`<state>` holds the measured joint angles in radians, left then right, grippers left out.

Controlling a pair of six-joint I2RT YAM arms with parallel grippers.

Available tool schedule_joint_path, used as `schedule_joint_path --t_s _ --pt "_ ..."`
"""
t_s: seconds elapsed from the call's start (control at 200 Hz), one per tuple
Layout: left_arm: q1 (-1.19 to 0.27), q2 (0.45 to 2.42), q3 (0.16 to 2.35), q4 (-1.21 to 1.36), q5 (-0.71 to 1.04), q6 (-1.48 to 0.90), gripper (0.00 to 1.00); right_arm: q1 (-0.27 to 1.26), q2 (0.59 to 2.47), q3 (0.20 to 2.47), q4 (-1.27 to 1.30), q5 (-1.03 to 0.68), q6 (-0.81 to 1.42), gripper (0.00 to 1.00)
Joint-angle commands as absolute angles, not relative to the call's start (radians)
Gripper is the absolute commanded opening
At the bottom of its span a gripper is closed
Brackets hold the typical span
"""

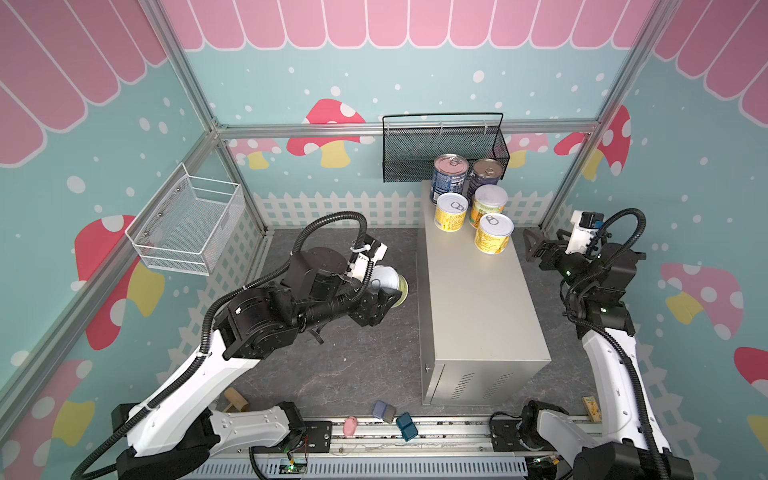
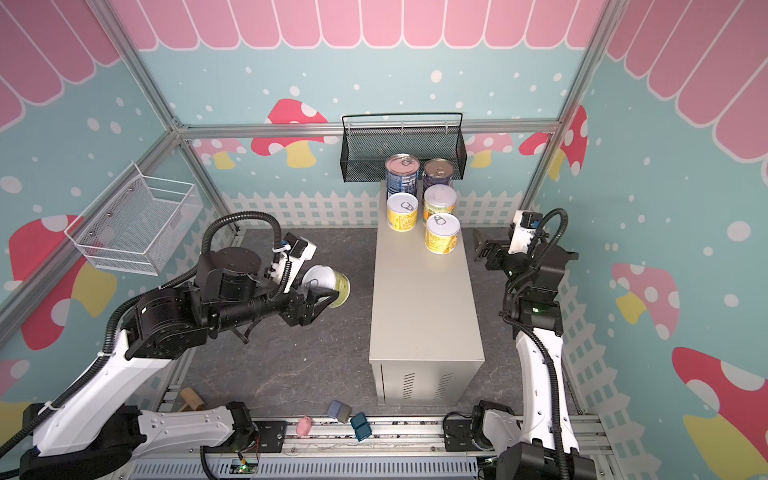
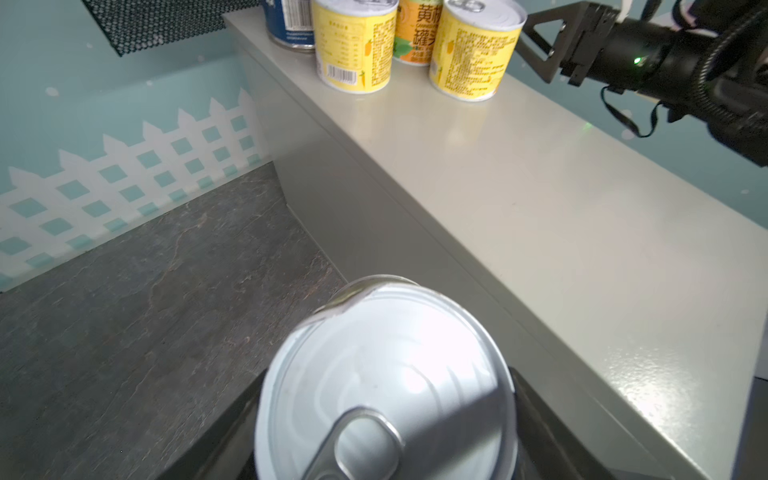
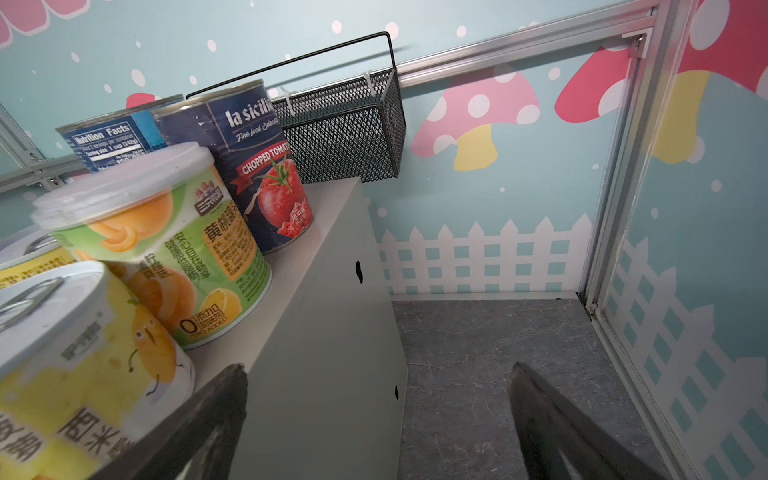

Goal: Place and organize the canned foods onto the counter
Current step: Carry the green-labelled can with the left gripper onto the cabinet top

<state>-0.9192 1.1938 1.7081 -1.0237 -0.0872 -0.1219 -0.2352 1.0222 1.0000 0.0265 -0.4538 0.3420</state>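
My left gripper (image 1: 388, 293) is shut on a short can (image 1: 392, 286) with a pale pull-tab lid and a yellow-green label. It holds the can tilted above the dark floor, left of the counter (image 1: 478, 307). In the left wrist view the held can's lid (image 3: 386, 374) fills the space between the dark fingers (image 3: 540, 415). At the counter's far end stand two tall dark blue cans (image 1: 451, 174) (image 1: 485, 174) and three short yellow ones (image 1: 451, 212) (image 1: 489, 203) (image 1: 493, 233). My right gripper (image 1: 540, 245) is open and empty, just right of the counter beside those cans (image 4: 158, 249).
A black mesh basket (image 1: 444, 149) hangs on the back wall behind the cans. A white wire basket (image 1: 187, 224) hangs on the left wall. Small blue (image 1: 405, 426), grey-blue (image 1: 383, 410) and pink (image 1: 350, 427) blocks and a wooden piece (image 1: 235, 401) lie near the front rail.
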Motion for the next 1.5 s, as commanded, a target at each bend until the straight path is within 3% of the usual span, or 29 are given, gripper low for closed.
schedule_joint_path --t_s 0.0,0.761,1.146,1.496 --pt "-0.922 1.247 1.789 -1.005 -0.040 -0.054 0.68 -0.230 1.001 0.985 0.054 -0.467 0.359 0.99" --pt "-0.922 1.648 2.127 -0.981 0.109 -0.021 0.69 -0.230 0.998 0.973 0.069 -0.487 0.356 1.00" --pt "-0.921 1.854 2.290 -1.000 0.014 -0.044 0.76 -0.230 1.002 0.968 0.071 -0.491 0.352 1.00" --pt "-0.921 1.881 2.310 -1.003 -0.067 -0.044 0.81 -0.230 1.008 0.966 0.074 -0.491 0.349 0.99"
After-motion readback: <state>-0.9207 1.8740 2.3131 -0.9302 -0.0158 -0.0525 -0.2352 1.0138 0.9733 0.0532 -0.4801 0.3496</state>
